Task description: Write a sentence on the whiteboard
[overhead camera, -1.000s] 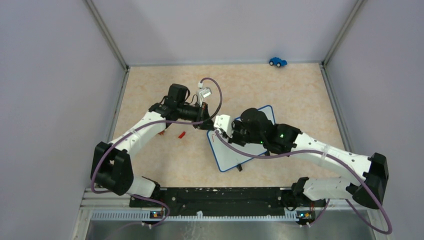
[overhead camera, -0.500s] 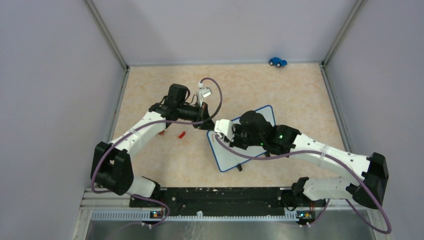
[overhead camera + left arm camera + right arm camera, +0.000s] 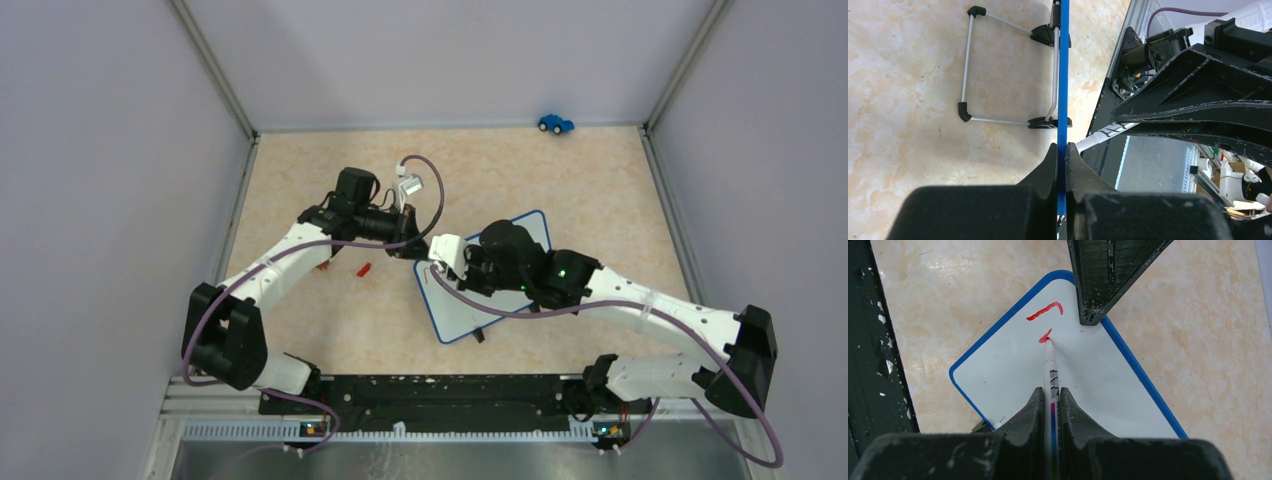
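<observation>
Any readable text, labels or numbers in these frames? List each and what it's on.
No readable text anywhere.
Whiteboard: only two red strokes, no letter formed yet.
Marker barrel: dark marks, too small to read.

Pale lavender-grey wall panels [image 3: 100,200] are closing in the work cell on three sides, meeting at slim metal corner posts [image 3: 213,70] in the upper left and upper right of the overhead view. A beige, marble-patterned tabletop [image 3: 580,170] is filling the centre of the frame under soft, even light. A black mounting rail [image 3: 430,392] and a grey metal ledge [image 3: 430,462] are running along the bottom edge.
</observation>
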